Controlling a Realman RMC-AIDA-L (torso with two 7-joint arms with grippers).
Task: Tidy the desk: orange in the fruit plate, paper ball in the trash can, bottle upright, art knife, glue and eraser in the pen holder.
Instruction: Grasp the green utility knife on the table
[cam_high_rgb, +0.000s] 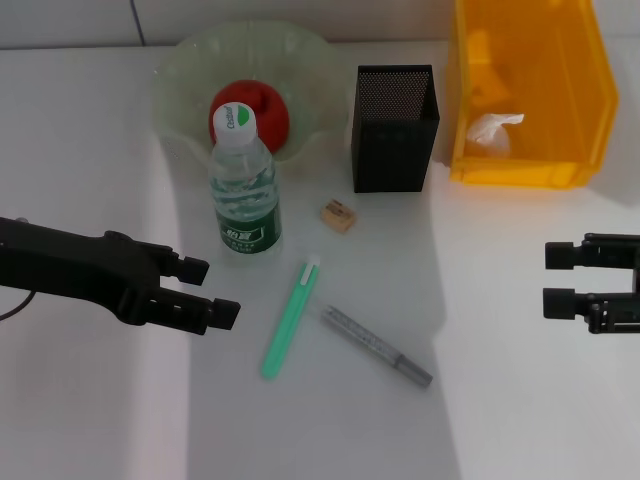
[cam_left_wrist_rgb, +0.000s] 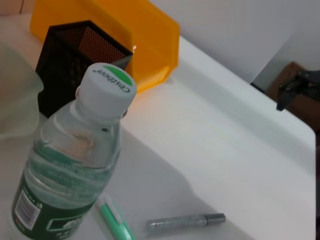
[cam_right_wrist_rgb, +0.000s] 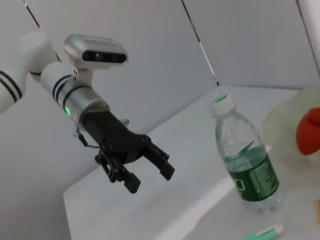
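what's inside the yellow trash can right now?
A crumpled white paper ball lies on the floor of the trash can, toward its near left corner. The near wall hides the front strip of the floor; nothing else shows inside.

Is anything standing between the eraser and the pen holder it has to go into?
Nothing visible does: the eraser lies on bare desk just in front of the pen holder.

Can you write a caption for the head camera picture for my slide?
Bottle upright, orange in fruit plate, both claws open and empty.
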